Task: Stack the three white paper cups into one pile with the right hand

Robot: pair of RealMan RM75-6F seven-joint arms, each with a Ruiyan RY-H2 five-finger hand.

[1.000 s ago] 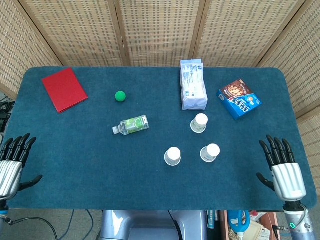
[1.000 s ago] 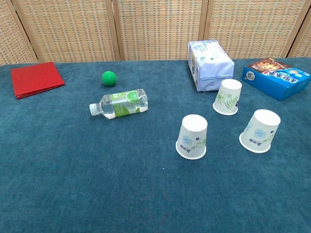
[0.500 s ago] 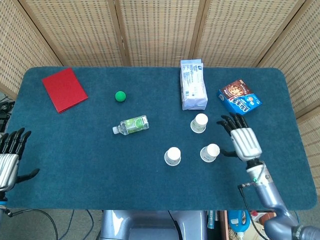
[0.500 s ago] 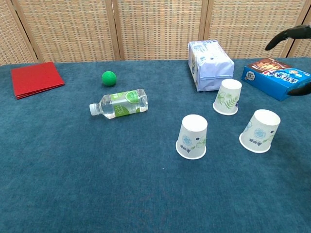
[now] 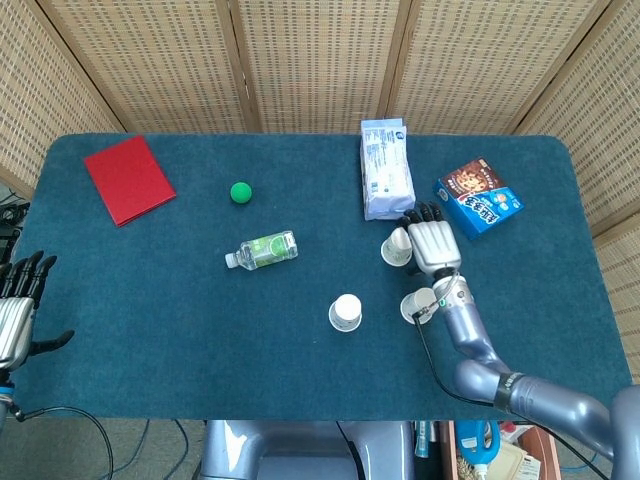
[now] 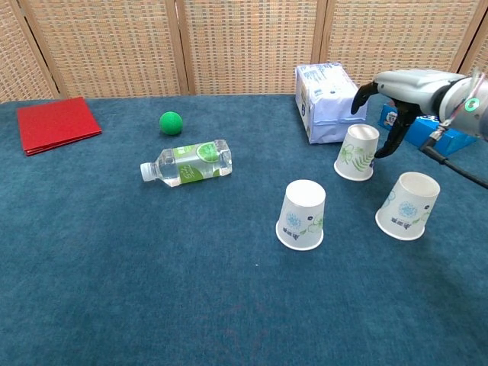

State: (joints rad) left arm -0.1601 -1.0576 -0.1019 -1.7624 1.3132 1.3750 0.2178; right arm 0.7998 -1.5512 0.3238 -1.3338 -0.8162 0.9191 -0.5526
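Observation:
Three white paper cups stand upside down on the blue table. The near cup (image 5: pixel 346 311) (image 6: pixel 302 215) is by itself, the right cup (image 5: pixel 418 306) (image 6: pixel 409 206) lies partly under my right forearm in the head view, and the far cup (image 5: pixel 397 247) (image 6: pixel 357 152) stands by the white bag. My right hand (image 5: pixel 431 243) (image 6: pixel 395 90) hovers just above and to the right of the far cup, fingers spread and curved around its top, holding nothing. My left hand (image 5: pixel 18 310) waits open at the table's front left edge.
A white bag (image 5: pixel 387 170) (image 6: pixel 329 101) lies just behind the far cup and a blue snack box (image 5: pixel 480 196) (image 6: pixel 450 122) is to its right. A lying water bottle (image 5: pixel 262 249), a green ball (image 5: pixel 240 192) and a red cloth (image 5: pixel 128 178) occupy the left half.
My right hand has travelled from the front right edge inward and away, reaching the far cup. The left hand has slipped a little further off the left edge. The cups have not moved.

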